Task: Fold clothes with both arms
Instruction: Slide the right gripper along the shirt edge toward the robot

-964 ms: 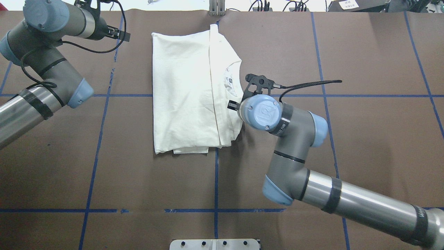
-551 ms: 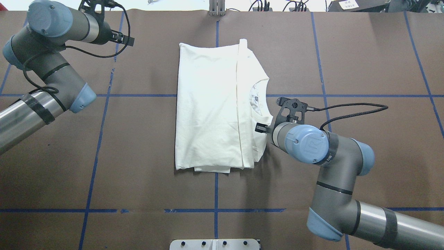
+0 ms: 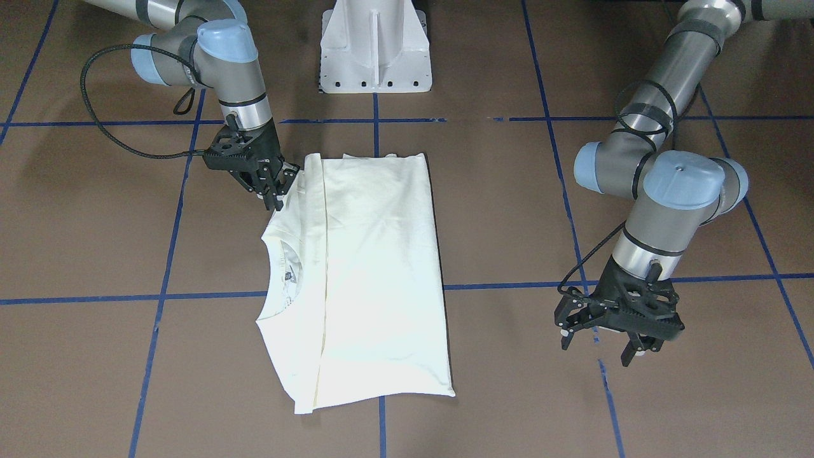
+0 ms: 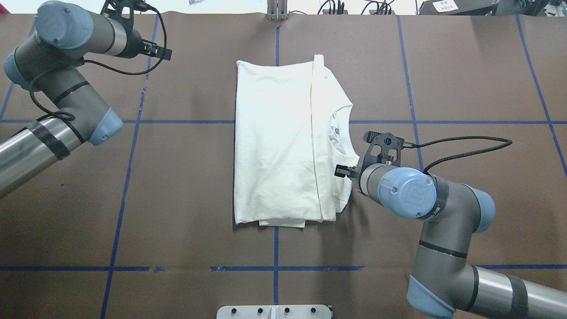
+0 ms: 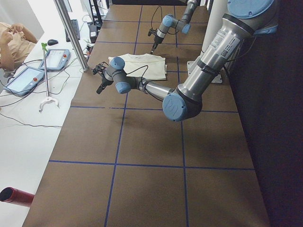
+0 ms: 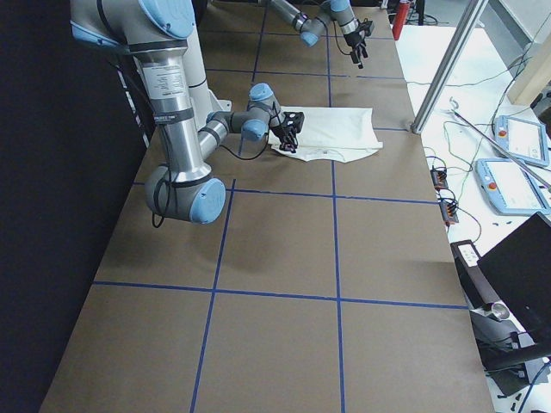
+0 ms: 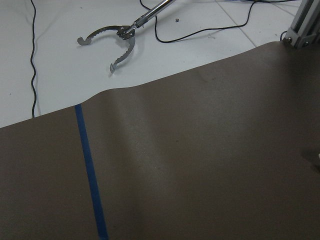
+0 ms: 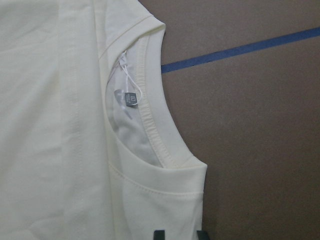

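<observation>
The cream-white T-shirt (image 4: pixel 279 141) lies folded into a tall rectangle mid-table, plain side up, with its collar (image 4: pixel 343 133) and neck label (image 8: pixel 131 100) at the right edge. My right gripper (image 3: pixel 277 200) is down at the shirt's shoulder edge beside the collar, slightly open and opening. In the right wrist view its fingertips (image 8: pixel 159 234) just show at the bottom edge over the cloth (image 8: pixel 60 125). My left gripper (image 3: pixel 598 346) hangs open and empty above bare table, far left of the shirt. In the overhead view it (image 4: pixel 159 49) sits near the far edge.
Blue tape lines grid the brown table mat (image 4: pixel 177 177). The white pedestal base (image 3: pixel 375 48) stands at the robot's side. Beyond the far edge are cables, a grabber tool (image 7: pixel 120 37) on the floor, handheld pendants (image 5: pixel 28 78) and a seated person (image 5: pixel 12 42).
The right gripper has dragged the folded shirt to the right and toward the robot's side, with most of the move in the earlier interval. The left arm has hardly moved.
</observation>
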